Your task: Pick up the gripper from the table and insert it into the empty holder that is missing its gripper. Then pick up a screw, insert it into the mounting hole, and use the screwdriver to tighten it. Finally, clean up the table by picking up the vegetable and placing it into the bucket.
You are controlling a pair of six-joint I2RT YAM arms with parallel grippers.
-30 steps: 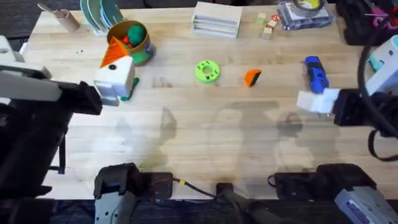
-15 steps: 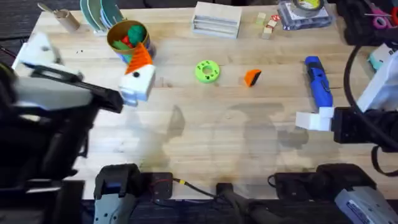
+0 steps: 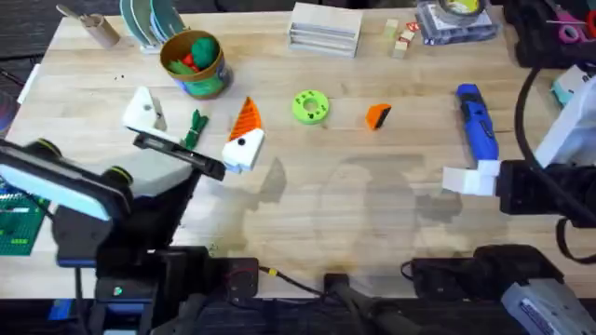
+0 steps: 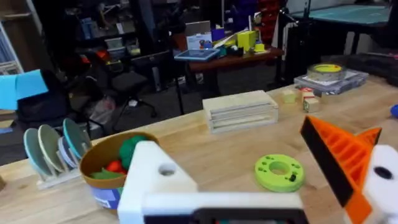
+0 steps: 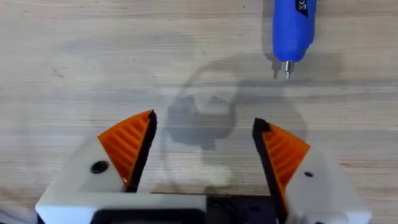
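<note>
Overhead, the left gripper [image 3: 191, 140] hangs over the table's [image 3: 307, 205] left half with its jaws wide apart. One white block carries an orange finger [image 3: 246, 119]; the other block, the empty holder [image 3: 144, 110], is bare. Between the two blocks the vegetable [image 3: 195, 127] lies on the wood, just below the bucket [image 3: 194, 63], which holds green and red toys. The loose orange gripper [image 3: 377, 115] lies near the table's middle, right of a green ring [image 3: 310, 106] and apart from it. The screwdriver [image 3: 476, 121] lies at the right, pointing toward the near edge. Just below its tip a white block of the right gripper [image 3: 466, 179] shows; from this view I cannot tell how its jaws stand. A wooden block [image 3: 324, 28] sits at the far edge, and a dish rack [image 3: 149, 23] stands beside the bucket.

From the left wrist, the holder [image 4: 155, 177] has a bare face with a screw hole, while the other finger [image 4: 333, 158] is orange and ribbed. Both stand wide apart, nothing between them. Beyond them are the bucket [image 4: 109, 177], the ring [image 4: 279, 172] and the wooden block [image 4: 241, 111].

From the right wrist, the right gripper [image 5: 204, 152] is spread open over bare wood, both orange fingers [image 5: 129, 146] in place and empty. The screwdriver [image 5: 292, 28] lies ahead, its metal tip toward the gripper and apart from it.
</note>
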